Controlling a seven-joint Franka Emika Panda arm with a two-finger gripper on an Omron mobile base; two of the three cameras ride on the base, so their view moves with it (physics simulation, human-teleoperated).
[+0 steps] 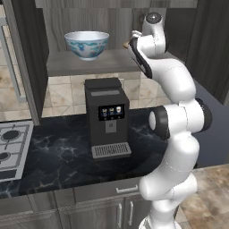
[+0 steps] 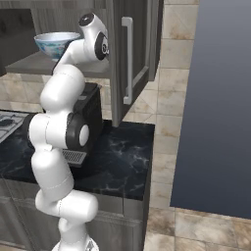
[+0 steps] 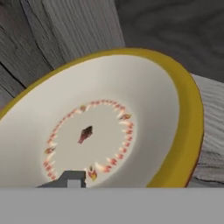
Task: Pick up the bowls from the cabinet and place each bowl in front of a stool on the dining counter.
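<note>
You are at the very start of the job: neither bowl has left the cabinet (image 1: 31,53). The blue-patterned bowl (image 1: 86,44) sits untouched on the grey shelf (image 1: 89,65), above the coffee machine (image 1: 107,117) on the black surface (image 1: 58,156). The arm is stretched up to the shelf to the right of that bowl, and the hand view looks down into the cream bowl (image 3: 100,127) with the yellow rim, very close, one dark fingertip (image 3: 73,179) poking up over its inner wall. You cannot tell from these views whether the hand is open or already pinching the rim. By my reading, both bowls remain to be lifted out, carried and set before the stools.
</note>
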